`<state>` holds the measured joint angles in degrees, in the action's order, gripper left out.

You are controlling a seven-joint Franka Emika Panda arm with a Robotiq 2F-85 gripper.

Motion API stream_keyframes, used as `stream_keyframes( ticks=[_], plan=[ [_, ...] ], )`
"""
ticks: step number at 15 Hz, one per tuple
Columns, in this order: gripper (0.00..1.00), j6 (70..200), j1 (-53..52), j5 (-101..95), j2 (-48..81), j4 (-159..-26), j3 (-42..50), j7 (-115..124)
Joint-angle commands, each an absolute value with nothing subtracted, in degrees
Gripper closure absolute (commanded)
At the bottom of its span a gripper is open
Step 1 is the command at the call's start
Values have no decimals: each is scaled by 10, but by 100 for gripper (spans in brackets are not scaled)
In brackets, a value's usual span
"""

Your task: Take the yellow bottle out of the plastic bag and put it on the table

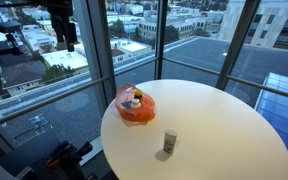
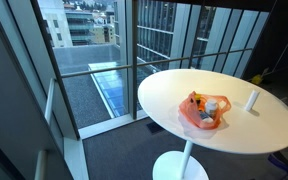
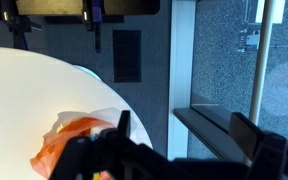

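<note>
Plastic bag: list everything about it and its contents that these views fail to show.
1. Contents of the plastic bag: too small in both exterior views to tell apart.
2. Wrist view: the gripper and the bottom edge hide the bag's lower part.
3. Label of the white container: too small to read.

One table (image 1: 234, 125) stands by the windows. On it: one orange bag (image 1: 136, 108) and one white bottle (image 1: 170, 143). Inside the bag, apparently at least three things, including one yellow bottle (image 2: 196, 99) and one white item (image 2: 212, 105); the view is too distant to be sure.
</note>
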<state>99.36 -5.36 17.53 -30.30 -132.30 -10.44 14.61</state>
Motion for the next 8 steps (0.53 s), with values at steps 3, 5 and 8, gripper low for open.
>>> stream_keyframes(
  ticks=[3,5,8],
  plan=[
    [0,1013,-28,112,-226,-1258,-111,192],
    [0,1026,-20,86,-196,-1246,-108,212],
    [0,1044,-13,61,-155,-1231,-102,236]
  ],
)
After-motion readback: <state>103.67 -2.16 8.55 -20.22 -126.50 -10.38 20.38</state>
